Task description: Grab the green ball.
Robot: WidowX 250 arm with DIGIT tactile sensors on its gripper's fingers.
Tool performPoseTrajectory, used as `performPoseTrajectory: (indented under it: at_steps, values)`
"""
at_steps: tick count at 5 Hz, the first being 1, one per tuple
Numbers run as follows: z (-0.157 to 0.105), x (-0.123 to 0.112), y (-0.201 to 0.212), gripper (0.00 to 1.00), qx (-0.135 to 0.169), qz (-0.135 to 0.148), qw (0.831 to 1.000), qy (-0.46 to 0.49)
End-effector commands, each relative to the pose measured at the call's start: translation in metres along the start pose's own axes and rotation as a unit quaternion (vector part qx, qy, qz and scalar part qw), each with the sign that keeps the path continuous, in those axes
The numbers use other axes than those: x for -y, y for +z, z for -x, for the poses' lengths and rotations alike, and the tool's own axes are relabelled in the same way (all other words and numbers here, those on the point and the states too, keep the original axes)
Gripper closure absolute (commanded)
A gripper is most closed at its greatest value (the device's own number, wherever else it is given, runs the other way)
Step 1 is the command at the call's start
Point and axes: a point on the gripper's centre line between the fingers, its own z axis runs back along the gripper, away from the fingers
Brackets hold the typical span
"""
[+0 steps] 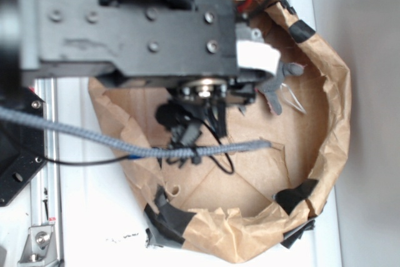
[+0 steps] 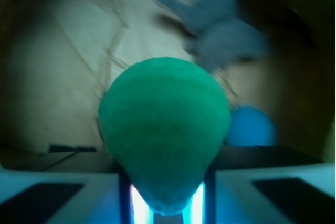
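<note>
The green ball (image 2: 164, 129) fills the middle of the wrist view, blurred and very close. My gripper (image 2: 167, 195) is shut on it: the ball's lower part is pinched between the two lit pads (image 2: 137, 205). In the exterior view the black arm hangs over the brown paper-lined bin (image 1: 331, 92). Only dark gripper parts (image 1: 187, 130) show under it, and the green ball is hidden there.
A blue ball (image 2: 251, 127) lies just right of and behind the green one. A grey soft toy (image 2: 220, 30) (image 1: 278, 82) lies further back by the bin wall. A grey braided cable (image 1: 156, 150) crosses the bin. Crumpled paper walls with black tape ring the floor.
</note>
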Motion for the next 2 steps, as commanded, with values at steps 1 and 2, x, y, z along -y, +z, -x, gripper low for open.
performPoseTrajectory:
  at_steps: [1, 2]
  values:
    - [0.0047, -0.0024, 0.0385, 1.00, 0.031, -0.003, 0.992, 0.123]
    - [-0.0025, -0.0019, 0.0336, 1.00, 0.019, 0.004, 0.990, 0.141]
